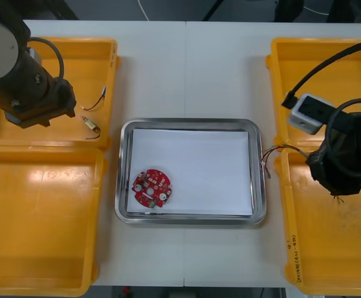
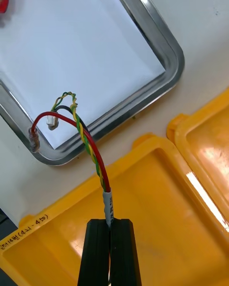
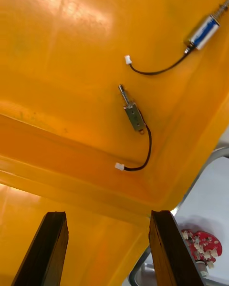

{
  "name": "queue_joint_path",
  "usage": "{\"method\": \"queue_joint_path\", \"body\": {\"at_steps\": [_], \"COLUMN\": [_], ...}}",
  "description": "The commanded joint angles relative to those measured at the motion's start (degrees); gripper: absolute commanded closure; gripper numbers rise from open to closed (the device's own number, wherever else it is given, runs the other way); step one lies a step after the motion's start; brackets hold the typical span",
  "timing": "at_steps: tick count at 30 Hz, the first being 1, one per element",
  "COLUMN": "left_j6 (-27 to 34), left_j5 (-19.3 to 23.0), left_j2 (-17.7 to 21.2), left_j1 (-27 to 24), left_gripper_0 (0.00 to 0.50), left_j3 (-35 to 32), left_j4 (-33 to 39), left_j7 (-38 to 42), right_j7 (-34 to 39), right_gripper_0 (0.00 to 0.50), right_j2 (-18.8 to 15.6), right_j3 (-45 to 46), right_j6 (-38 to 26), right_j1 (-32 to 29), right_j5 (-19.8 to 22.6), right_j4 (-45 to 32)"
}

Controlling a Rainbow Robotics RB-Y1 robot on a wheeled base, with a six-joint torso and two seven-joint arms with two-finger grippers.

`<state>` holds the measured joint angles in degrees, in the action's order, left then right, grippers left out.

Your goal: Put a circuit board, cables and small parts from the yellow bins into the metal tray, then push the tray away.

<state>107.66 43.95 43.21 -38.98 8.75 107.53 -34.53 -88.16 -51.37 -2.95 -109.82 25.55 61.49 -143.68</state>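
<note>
The red and yellow cable [image 2: 94,158] is pinched in the right gripper [image 2: 110,223], its free end dangling over the metal tray [image 2: 174,59] at its rim. The left gripper [image 3: 108,215] hangs spread wide above a yellow bin [image 3: 71,76].

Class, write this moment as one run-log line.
right claw: shut on red and yellow cable, above near right bin | left claw: open above far left bin | circuit board: in tray

The rim of a yellow bin [image 2: 28,226] bears handwriting — roughly "(421-450)".
</note>
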Motion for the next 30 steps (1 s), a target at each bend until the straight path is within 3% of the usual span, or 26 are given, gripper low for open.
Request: {"method": "queue_joint_path", "body": {"at_steps": [1, 16, 21, 30], "left_j6": [-0.6, -4.7, -6.9, -11.4], "left_j5": [0.8, 4.1, 4.9, 7.2], "left_j2": [2.7, 2.4, 2.4, 1.6], "left_j1": [-4.3, -11.7, -13.9, -14.7], "left_gripper_0": [0.000, 0.000, 0.000, 0.000], "left_j3": [-2.3, -1.1, 2.1, 5.0], "left_j4": [-3.7, -19.8, -24.8, -32.1], "left_j7": [2.9, 2.8, 3.0, 2.6], "right_j7": [-3.2, -7.5, -14.8, -24.7], "right_gripper_0": [0.500, 0.500, 0.500, 0.500], "right_j2": [-1.6, 11.6, 15.4, 20.3], "right_j3": [-7.9, -20.1, -23.5, -25.0], "right_j6": [-0.2, -0.2, -0.2, -0.2], "right_j1": [6.2, 16.4, 17.9, 17.8], "right_j5": [-2.3, -7.4, -12.2, -16.6], "right_j4": [-1.2, 8.8, 12.4, 16.9]}}
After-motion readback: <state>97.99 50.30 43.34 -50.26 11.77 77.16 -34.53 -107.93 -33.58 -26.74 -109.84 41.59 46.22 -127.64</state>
